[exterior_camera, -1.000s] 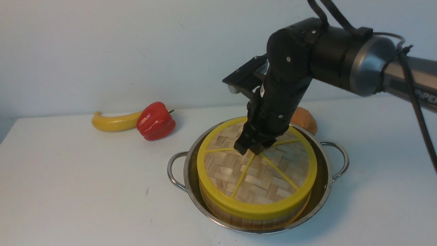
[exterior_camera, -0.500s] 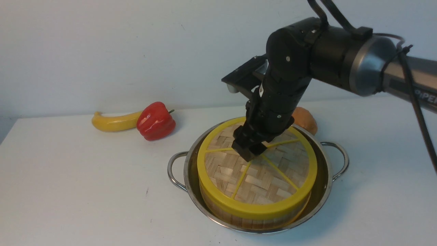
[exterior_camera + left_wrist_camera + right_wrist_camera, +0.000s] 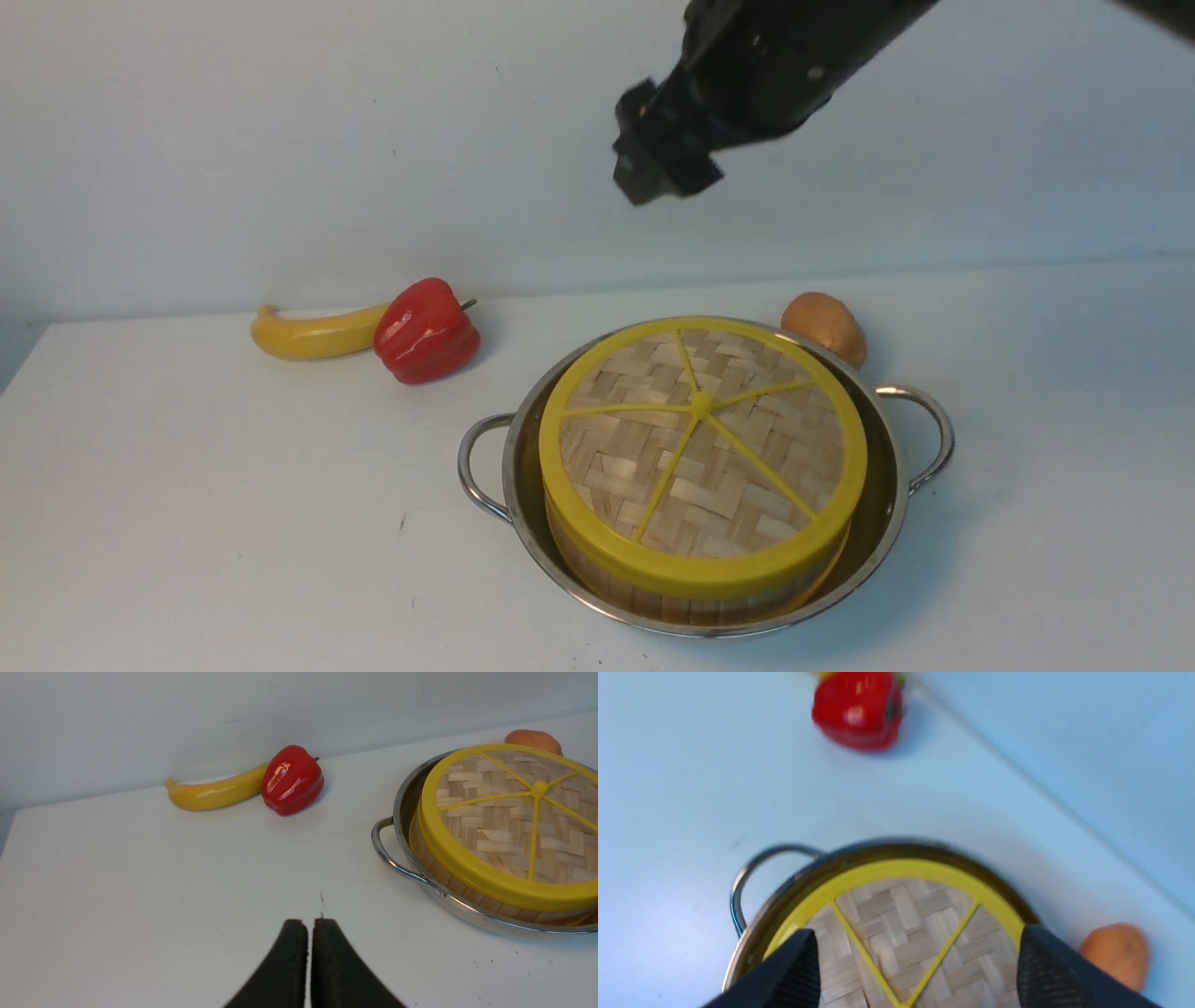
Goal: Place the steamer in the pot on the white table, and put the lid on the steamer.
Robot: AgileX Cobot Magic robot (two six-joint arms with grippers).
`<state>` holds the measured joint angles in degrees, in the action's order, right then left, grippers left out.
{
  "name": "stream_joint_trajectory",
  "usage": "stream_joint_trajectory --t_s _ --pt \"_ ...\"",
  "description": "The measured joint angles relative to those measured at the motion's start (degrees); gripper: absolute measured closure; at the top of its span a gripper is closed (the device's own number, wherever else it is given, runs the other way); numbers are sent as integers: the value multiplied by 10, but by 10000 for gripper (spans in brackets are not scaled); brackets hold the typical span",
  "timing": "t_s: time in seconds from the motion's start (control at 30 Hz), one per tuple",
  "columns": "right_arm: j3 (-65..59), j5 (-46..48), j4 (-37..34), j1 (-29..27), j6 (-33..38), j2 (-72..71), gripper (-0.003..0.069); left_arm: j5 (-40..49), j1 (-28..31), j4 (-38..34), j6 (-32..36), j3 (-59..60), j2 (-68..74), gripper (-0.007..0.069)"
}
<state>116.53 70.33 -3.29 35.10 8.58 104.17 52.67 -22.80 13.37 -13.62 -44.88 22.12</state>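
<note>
The steel pot point(image 3: 894, 485) stands on the white table point(image 3: 233, 485). The bamboo steamer point(image 3: 691, 605) sits inside it; only its slatted wall shows. The woven, yellow-rimmed lid point(image 3: 702, 439) lies flat on top of the steamer and hides its contents. My right gripper point(image 3: 665, 173) hangs high above the lid, clear of it; in the right wrist view it point(image 3: 917, 940) is open and empty, with the lid point(image 3: 906, 924) below. My left gripper point(image 3: 308, 926) is shut and empty, high over the table to the left of the pot point(image 3: 402, 826).
A yellow banana point(image 3: 308, 334) and a red bell pepper point(image 3: 427, 330) lie at the back left by the wall. A brown, potato-like vegetable point(image 3: 825, 327) sits just behind the pot. The pot's looped handles point(image 3: 476, 467) stick out on both sides.
My right gripper has risen from the centre of the lid to high above it. The lid stays on the steamer in the pot.
</note>
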Motion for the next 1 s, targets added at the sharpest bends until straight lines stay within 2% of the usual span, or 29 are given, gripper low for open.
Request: stream_joint_trajectory --t_s 0.13,0.2,0.33,0.43,0.53,0.8,1.0 --pt "0 0 2 0 -16 -70 186 0 0 2 0 0 0 615" --pt "0 1 1 0 -24 -100 239 0 0 2 0 0 0 615" --pt "0 -7 0 0 -27 -133 397 0 0 2 0 0 0 615" --pt "-11 -23 0 0 -27 -136 557 4 0 2 0 0 0 615" --pt "-44 -44 0 0 -26 -135 649 17 0 2 0 0 0 615" --pt "-123 -137 0 1 13 -149 662 50 0 2 5 0 0 615" --pt "-198 -194 2 1 37 -253 662 41 0 3 55 17 -20 615"
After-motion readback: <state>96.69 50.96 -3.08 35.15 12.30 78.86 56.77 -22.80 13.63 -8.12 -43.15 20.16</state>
